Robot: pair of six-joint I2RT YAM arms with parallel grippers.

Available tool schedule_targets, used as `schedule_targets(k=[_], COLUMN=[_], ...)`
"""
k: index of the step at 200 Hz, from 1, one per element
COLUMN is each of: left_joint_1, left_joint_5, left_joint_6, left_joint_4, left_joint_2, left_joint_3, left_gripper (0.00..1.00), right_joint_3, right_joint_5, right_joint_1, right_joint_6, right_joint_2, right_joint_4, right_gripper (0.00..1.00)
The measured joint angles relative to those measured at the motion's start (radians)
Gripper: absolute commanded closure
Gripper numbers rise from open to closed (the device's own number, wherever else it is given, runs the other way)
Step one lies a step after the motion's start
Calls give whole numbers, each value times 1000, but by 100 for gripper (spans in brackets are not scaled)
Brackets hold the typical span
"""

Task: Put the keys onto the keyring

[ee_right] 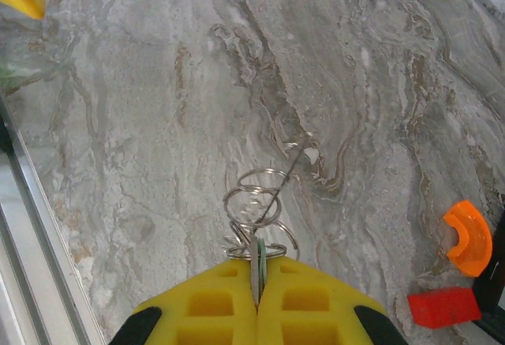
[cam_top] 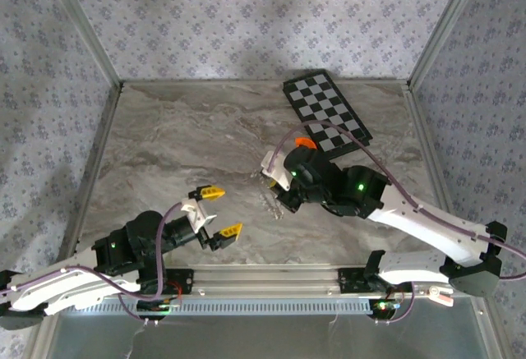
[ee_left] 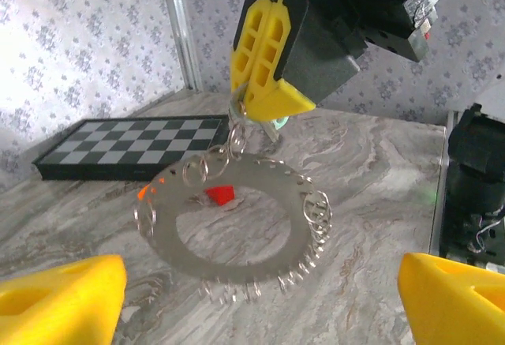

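The keyring (ee_left: 237,234) is a flat grey ring with several small silvery wire rings along its rim. It hangs tilted just above the marble from my right gripper (ee_left: 256,108), which is shut on a key linked to it by small wire rings. In the right wrist view the keyring (ee_right: 256,203) shows edge-on, with a pale teal key (ee_right: 260,256) pinched in the right gripper (ee_right: 256,270). The same key (ee_left: 274,128) peeks out under the yellow fingers. My left gripper (ee_left: 260,282) is open, its pads wide apart on the near side of the ring, touching nothing. From above, the left gripper (cam_top: 220,211) sits left of the right gripper (cam_top: 275,188).
A black-and-white checkered board (cam_top: 327,112) lies at the back right, with an orange curved piece (cam_top: 305,141) at its near edge. A small red block (ee_right: 443,307) lies next to the orange piece (ee_right: 468,237). Patterned walls enclose the marble table (cam_top: 181,137).
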Motion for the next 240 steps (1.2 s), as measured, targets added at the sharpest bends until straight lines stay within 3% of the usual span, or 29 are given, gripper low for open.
schedule_targets(k=[10,68,146,193,240], left_joint_1=[0,0,25,48,59], left_joint_5=[-12,-99,-452,-505,-521], left_joint_6=[-10,-76,-196,-226,-220], left_joint_4=[-8,-46,-229,-246,-274], left_joint_2=[0,0,-90,-208,-228], left_joint_3=[0,0,28,22,19], left_gripper=[1,0,0,1,0], right_joint_3=[14,89,200,280,399], right_joint_5=[-9,-62,-132,-165,-177], right_joint_1=[-12,-88,-170,-213,-240], right_joint_6=[5,22,21,13,6], right_joint_2=[13,95,205,322,494], right_joint_4=[-1,-6,6,19,39], right_gripper=[100,100,100,100,100])
